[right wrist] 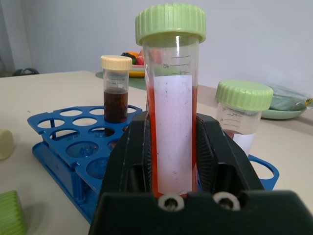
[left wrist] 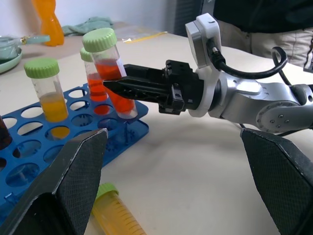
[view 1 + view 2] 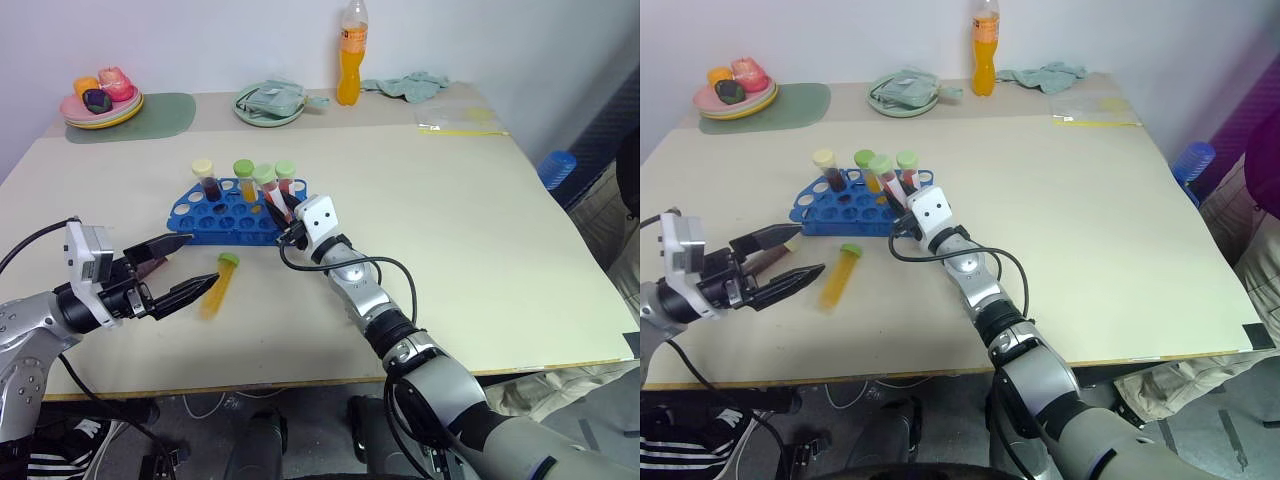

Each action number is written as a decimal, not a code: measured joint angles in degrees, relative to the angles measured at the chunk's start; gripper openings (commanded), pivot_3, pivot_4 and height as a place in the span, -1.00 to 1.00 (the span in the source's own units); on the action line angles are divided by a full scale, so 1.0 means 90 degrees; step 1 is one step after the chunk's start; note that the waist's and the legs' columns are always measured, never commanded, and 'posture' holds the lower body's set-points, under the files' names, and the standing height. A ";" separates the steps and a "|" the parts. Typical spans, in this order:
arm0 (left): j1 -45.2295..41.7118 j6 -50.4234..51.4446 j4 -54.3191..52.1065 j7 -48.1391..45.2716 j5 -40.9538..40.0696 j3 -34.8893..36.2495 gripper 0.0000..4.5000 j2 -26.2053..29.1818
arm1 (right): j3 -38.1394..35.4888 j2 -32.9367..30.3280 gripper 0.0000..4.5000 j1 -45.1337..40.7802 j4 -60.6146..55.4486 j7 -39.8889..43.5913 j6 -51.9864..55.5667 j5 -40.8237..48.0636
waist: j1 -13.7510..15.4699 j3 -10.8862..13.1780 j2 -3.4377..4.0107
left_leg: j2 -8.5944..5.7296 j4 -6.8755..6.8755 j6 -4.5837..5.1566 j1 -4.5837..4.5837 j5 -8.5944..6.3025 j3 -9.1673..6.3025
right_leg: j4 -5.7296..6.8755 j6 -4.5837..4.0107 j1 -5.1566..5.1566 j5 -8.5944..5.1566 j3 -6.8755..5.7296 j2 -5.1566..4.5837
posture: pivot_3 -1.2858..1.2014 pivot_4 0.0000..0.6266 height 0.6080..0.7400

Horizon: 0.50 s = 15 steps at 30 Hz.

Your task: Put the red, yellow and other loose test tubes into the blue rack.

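The blue rack stands mid-table with a cream-capped dark tube, a green-capped yellow tube and a green-capped red tube upright in it. My right gripper is shut on another green-capped red tube, which is tilted with its lower end at the rack's right end. A loose yellow tube with a green cap lies on the table just in front of the rack. My left gripper hangs open beside it, with nothing between its fingers.
A brownish tube-like thing lies under my left gripper. At the back stand an orange drink bottle, a plate of toy food on a green mat, a green dish and a cloth.
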 measured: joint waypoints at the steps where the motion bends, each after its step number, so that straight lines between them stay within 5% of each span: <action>1: -0.0011 0.0000 0.0000 0.0014 0.0000 0.0000 1.00 0.0000 | -0.0001 0.0001 -0.66 -0.0005 0.0036 -0.0002 -0.0030 0.0007 | 0.0000 0.0000 0.0000 | 0.0000 0.0000 0.0000 0.0001 0.0000 0.0000 | 0.0000 0.0000 0.0001 0.0000 0.0000 0.0000 | 0.03 -0.52 1.00; 4: -0.0052 0.0000 0.0000 0.0048 0.0000 -0.0001 1.00 0.0001 | -0.0018 0.0005 -0.66 -0.0056 0.0147 0.0041 -0.0079 0.0076 | 0.0000 0.0000 0.0000 | 0.0000 0.0000 0.0000 0.0004 0.0000 0.0000 | 0.0000 0.0000 0.0004 0.0000 0.0000 0.0000 | 0.03 -0.52 1.00; 12: -0.0077 -0.0009 0.0000 0.0054 0.0006 -0.0038 1.00 -0.0041 | -0.0125 0.0005 0.99 -0.0062 0.0306 0.0288 0.0096 0.0302 | -0.0006 0.0001 0.0002 | 0.0000 -0.0004 0.0000 0.0005 0.0000 0.0000 | 0.0000 0.0000 0.0003 0.0000 0.0000 0.0001 | 0.03 -0.52 1.00; 15: -0.0078 -0.0017 0.0000 0.0056 0.0012 -0.0042 1.00 -0.0047 | -0.0130 0.0004 0.99 -0.0060 0.0304 0.0286 0.0096 0.0296 | -0.0007 0.0001 0.0002 | 0.0000 -0.0006 0.0000 0.0005 0.0000 0.0000 | 0.0000 0.0000 0.0002 0.0000 0.0001 0.0001 | 0.03 -0.52 1.00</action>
